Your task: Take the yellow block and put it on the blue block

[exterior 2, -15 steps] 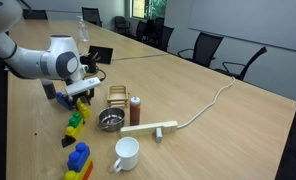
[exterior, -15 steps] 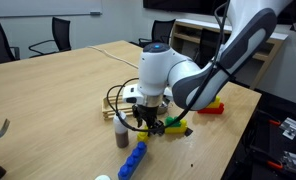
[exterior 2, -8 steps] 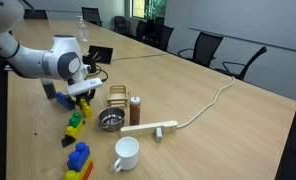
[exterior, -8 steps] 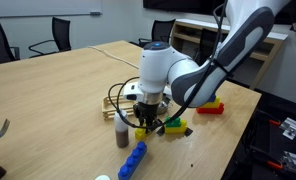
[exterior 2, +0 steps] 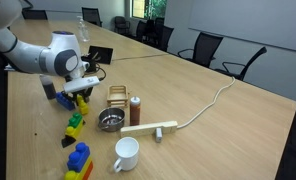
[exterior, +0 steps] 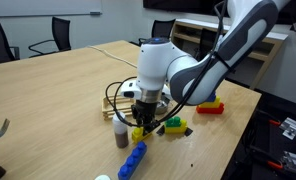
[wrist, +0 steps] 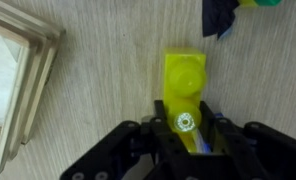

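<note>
my gripper [wrist: 185, 128] is clamped on the yellow block [wrist: 184, 75], seemingly just off the table [exterior: 58, 90]. the carry comes next: move over the blue block [exterior: 134, 160], align the studs, then lower.

In an exterior view, the yellow block [exterior: 138, 133] is held in the claw [exterior: 142, 126], close to the desk [exterior: 58, 90]. The blue block [exterior: 134, 160] is seen at 6 o'clock from the claw, near it. A brown shaker [exterior: 121, 137] is placed just beside at 9 o'clock, and a green brick [exterior: 174, 125] at 3 o'clock.
</note>
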`<state>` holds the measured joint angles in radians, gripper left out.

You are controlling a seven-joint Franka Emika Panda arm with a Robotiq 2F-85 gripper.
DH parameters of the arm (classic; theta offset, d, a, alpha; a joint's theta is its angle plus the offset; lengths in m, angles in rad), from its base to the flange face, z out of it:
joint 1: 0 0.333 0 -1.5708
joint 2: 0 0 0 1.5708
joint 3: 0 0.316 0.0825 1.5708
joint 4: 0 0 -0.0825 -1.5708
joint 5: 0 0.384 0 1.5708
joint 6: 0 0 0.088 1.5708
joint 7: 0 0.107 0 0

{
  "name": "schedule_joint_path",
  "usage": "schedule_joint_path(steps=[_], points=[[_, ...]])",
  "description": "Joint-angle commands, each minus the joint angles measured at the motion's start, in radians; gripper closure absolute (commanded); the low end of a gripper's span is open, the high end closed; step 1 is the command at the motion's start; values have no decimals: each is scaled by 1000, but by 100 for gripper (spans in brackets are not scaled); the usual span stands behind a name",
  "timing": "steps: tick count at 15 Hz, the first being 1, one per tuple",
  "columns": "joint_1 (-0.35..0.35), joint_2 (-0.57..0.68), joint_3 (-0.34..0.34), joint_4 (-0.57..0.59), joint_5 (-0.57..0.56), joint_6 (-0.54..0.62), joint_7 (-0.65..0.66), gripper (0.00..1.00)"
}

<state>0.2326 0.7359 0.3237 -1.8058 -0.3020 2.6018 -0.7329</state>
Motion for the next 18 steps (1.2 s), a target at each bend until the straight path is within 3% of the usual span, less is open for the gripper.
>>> schedule_joint_path(steps=[1, 7, 18], points=[[-18, -38, 26, -14, 40, -26, -10, 90], [17, -113, -11, -19, 31, -82, 54, 90], [63, -157, 43, -28, 43, -74, 95, 90]])
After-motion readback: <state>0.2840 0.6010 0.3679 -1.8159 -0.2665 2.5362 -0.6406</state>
